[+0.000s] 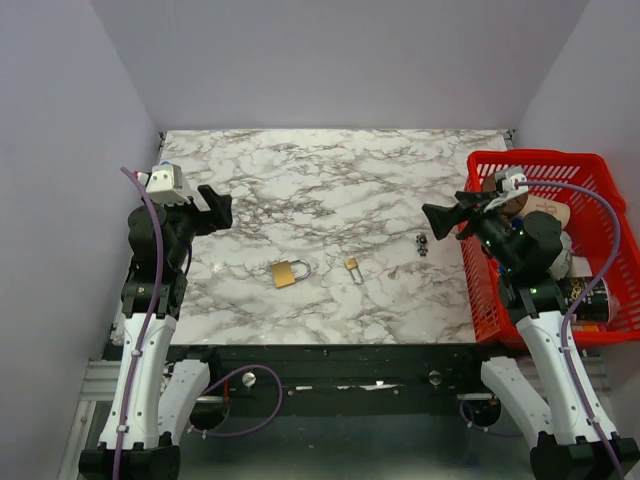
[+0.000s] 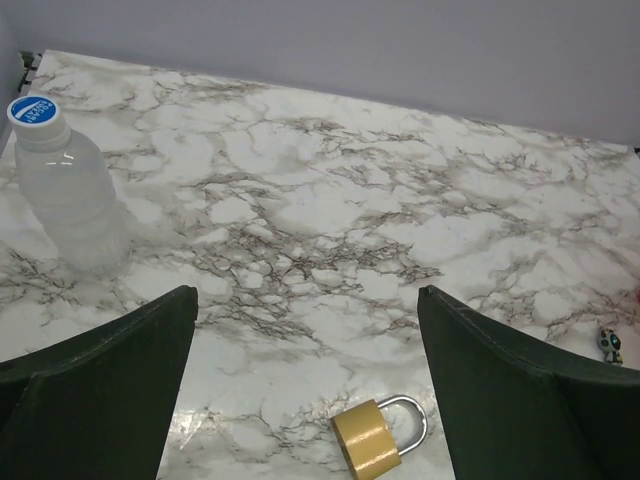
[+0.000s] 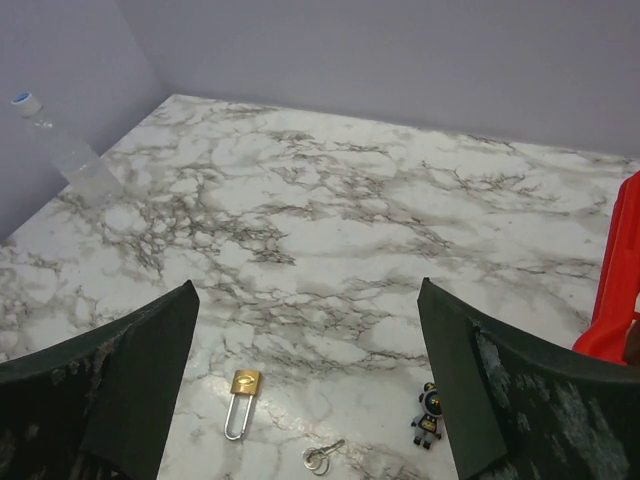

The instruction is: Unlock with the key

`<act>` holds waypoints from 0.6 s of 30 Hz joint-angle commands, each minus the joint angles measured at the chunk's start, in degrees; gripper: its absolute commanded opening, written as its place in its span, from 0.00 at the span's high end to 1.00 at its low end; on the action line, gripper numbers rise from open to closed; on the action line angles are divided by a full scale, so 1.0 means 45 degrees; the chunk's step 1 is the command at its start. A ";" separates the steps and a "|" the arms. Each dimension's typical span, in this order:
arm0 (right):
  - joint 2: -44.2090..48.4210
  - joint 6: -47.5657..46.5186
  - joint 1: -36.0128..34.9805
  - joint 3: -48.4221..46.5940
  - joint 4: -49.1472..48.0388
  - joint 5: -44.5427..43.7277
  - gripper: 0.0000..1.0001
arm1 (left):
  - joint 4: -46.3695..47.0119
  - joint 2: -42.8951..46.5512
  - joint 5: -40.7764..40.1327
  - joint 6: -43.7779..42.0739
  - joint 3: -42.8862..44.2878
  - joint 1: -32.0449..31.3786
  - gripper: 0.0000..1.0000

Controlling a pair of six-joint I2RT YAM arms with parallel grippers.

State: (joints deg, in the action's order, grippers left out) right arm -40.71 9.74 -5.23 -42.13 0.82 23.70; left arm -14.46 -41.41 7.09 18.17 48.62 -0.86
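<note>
A brass padlock (image 1: 288, 272) lies flat on the marble table, front of centre; it also shows in the left wrist view (image 2: 375, 440). A smaller brass padlock with a long shackle (image 1: 353, 268) lies to its right and shows in the right wrist view (image 3: 240, 400). A small key on a ring (image 3: 322, 457) lies beside that smaller lock. My left gripper (image 1: 215, 208) is open and empty, held above the table's left side (image 2: 307, 300). My right gripper (image 1: 432, 218) is open and empty, above the table's right side (image 3: 305, 290).
A small toy figure (image 1: 421, 244) stands right of the locks (image 3: 430, 415). A clear water bottle with a blue cap (image 2: 65, 185) stands at the far left (image 3: 60, 150). A red basket (image 1: 590, 165) with several items sits at the right edge.
</note>
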 commanded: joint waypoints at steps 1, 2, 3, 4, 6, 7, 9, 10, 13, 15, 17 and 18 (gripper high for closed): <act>-0.0191 -0.0347 0.0050 -0.0579 0.0696 -0.0443 0.00 | 0.0186 0.0140 -0.0189 0.0317 -0.0082 -0.0023 0.01; -0.0250 -0.0425 0.0031 -0.0657 0.0929 -0.0482 0.00 | 0.0205 0.0139 -0.0228 0.0317 -0.0082 -0.0023 0.01; -0.0328 -0.0484 0.0030 -0.0831 0.1047 -0.0482 0.00 | 0.0224 0.0062 -0.0248 0.0355 -0.0101 -0.0023 0.01; -0.0406 -0.0503 0.0030 -0.0872 0.1145 -0.0540 0.00 | 0.0225 0.0022 -0.0267 0.0395 -0.0140 -0.0023 0.01; -0.0485 -0.0523 0.0011 -0.1027 0.1224 -0.0638 0.00 | 0.0244 -0.0075 -0.0345 0.0259 -0.0179 -0.0023 0.01; -0.0620 -0.0543 -0.0008 -0.1106 0.1263 -0.0639 0.00 | 0.0244 -0.0095 -0.0249 0.0200 -0.0238 -0.0023 0.01; -0.0777 -0.0601 -0.0203 -0.1262 0.1438 -0.0697 0.01 | 0.0302 -0.0231 0.0005 0.0122 -0.0238 -0.0023 0.01; -0.0894 -0.0640 -0.0359 -0.1379 0.1497 -0.0736 0.01 | 0.0322 -0.0290 0.0064 0.0102 -0.0219 -0.0042 0.01; -0.1382 -0.0952 -0.1236 -0.1652 0.1692 -0.1395 0.03 | 0.0400 -0.0485 0.0123 -0.0015 -0.0102 -0.0275 0.03; -0.1889 -0.1612 -0.2659 -0.1925 0.2102 -0.2410 0.03 | 0.0303 -0.0699 -0.0071 -0.0287 0.0035 -0.0665 0.05; -0.2396 -0.2026 -0.4256 -0.2489 0.2569 -0.3936 0.03 | 0.0031 -0.0875 -0.0714 -0.0735 0.0385 -0.1621 0.06; -0.2921 -0.2027 -0.4672 -0.2706 0.2707 -0.4133 0.03 | -0.0125 -0.1089 -0.0949 -0.0873 0.0541 -0.1953 0.06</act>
State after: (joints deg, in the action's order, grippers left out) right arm -49.30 4.80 -17.34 -49.63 8.01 15.27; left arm -14.24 -44.45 6.09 17.80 48.25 -4.32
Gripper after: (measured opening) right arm 0.973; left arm 0.945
